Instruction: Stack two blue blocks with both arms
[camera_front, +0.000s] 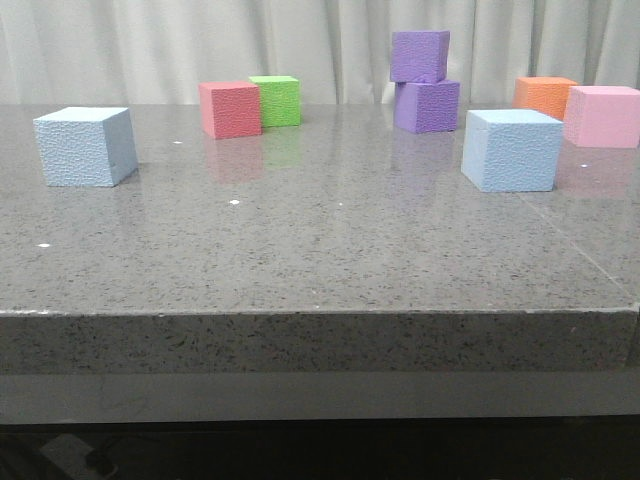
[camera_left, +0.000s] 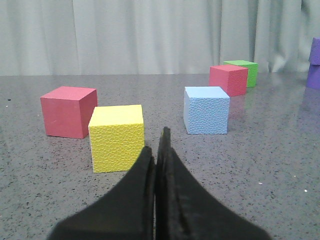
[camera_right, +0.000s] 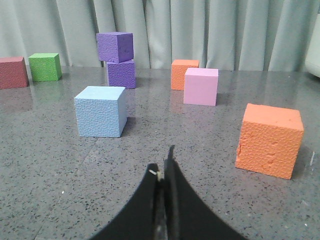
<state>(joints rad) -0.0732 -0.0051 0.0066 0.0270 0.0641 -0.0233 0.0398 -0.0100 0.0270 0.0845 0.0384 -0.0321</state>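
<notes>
Two pale blue cubes stand apart on the grey stone table (camera_front: 320, 260). One blue cube (camera_front: 85, 146) is at the left of the front view and also shows in the left wrist view (camera_left: 206, 109). The other blue cube (camera_front: 512, 150) is at the right and also shows in the right wrist view (camera_right: 100, 111). My left gripper (camera_left: 156, 147) is shut and empty, low over the table, well short of its cube. My right gripper (camera_right: 162, 167) is shut and empty, also short of its cube. Neither gripper shows in the front view.
A red cube (camera_front: 230, 108) and a green cube (camera_front: 276, 100) stand at the back. Two purple cubes (camera_front: 424, 82) are stacked behind the right blue cube, with an orange (camera_front: 543, 94) and a pink cube (camera_front: 602, 116). A yellow cube (camera_left: 117, 137) and a red cube (camera_left: 68, 110) sit by the left gripper. An orange cube (camera_right: 270, 140) sits by the right gripper.
</notes>
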